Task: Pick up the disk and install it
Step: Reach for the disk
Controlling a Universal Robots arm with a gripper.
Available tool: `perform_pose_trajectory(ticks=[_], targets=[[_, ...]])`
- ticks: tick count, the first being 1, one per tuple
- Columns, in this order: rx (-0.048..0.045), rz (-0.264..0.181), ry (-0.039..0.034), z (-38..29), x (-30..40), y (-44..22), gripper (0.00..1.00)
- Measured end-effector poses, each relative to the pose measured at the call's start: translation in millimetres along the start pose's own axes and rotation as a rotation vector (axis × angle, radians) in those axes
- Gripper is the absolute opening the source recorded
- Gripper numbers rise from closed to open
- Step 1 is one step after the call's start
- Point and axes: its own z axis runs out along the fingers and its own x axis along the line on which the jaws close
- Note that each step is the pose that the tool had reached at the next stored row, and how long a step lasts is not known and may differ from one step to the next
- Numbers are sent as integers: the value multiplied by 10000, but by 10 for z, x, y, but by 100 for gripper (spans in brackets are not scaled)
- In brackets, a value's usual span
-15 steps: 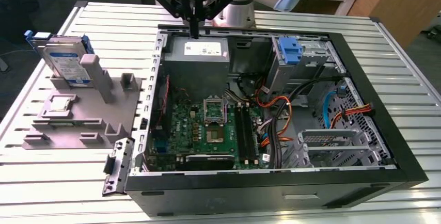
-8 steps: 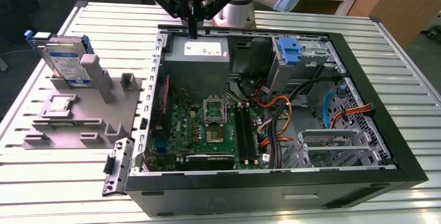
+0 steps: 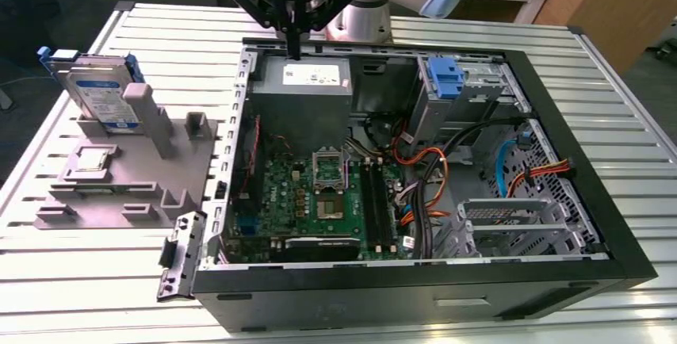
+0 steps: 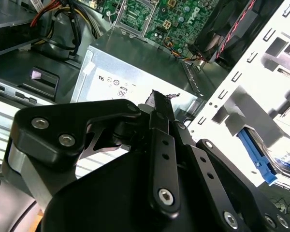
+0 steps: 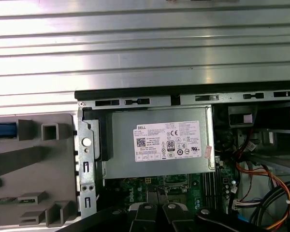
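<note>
The disk (image 3: 103,97) stands on edge in a grey holder (image 3: 127,189) at the exterior view's left, outside the computer case. It is silver-grey with a white-and-blue label and a blue frame round it; a blue strip of that frame (image 5: 2,129) shows in the first wrist view. My gripper (image 3: 294,52) hangs over the back wall of the open case (image 3: 423,280), just above the power supply (image 3: 304,78). Its fingers (image 5: 146,215) are pressed together with nothing between them. The disk lies well off towards the exterior view's left of the gripper.
Inside the case lie a green motherboard (image 3: 317,193), orange and black cables (image 3: 423,170) and a drive bay holding a bare blue bracket (image 3: 448,78). A small square silver chip (image 3: 93,160) rests on the grey holder. Everything sits on a slatted metal table (image 3: 106,296).
</note>
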Motion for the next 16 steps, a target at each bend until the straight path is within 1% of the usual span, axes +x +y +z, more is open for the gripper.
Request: perform_pose_trajectory(ticks=[11,13,16], targets=[[0,0,0,4,22,-2,10],[0,0,0,9,40,-3,10],[-1,0,0,10,45,-4,10]])
